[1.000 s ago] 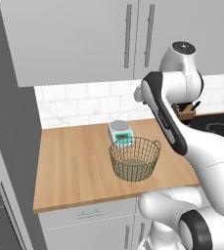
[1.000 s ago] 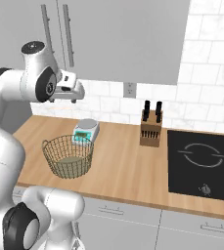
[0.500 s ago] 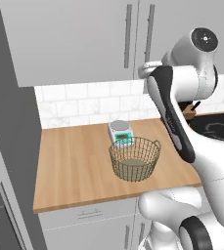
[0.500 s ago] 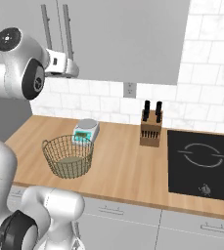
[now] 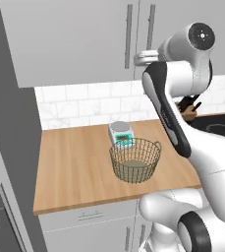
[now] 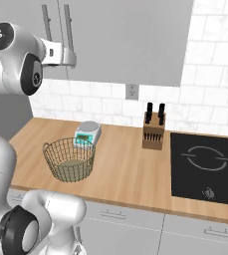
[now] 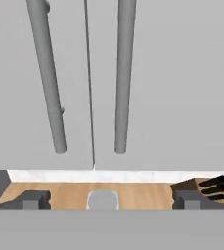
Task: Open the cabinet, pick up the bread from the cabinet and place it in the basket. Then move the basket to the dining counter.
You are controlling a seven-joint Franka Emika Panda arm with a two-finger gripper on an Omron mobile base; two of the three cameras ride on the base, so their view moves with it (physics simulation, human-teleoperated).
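Since the cabinet (image 7: 157,73) must be opened first, the gripper (image 7: 111,199) hangs spread and empty facing its bar handle (image 7: 123,73), above the basket (image 5: 134,159).

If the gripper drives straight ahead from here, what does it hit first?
Most likely the closed cabinet front: the gripper faces the seam between the two doors, with the two bar handles on either side. Whether a handle comes first is unclear; depth is hard to judge.

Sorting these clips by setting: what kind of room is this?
A rendered home kitchen: grey wall cabinets above white tiles, a black cooktop set in the wood counter, and a knife block.
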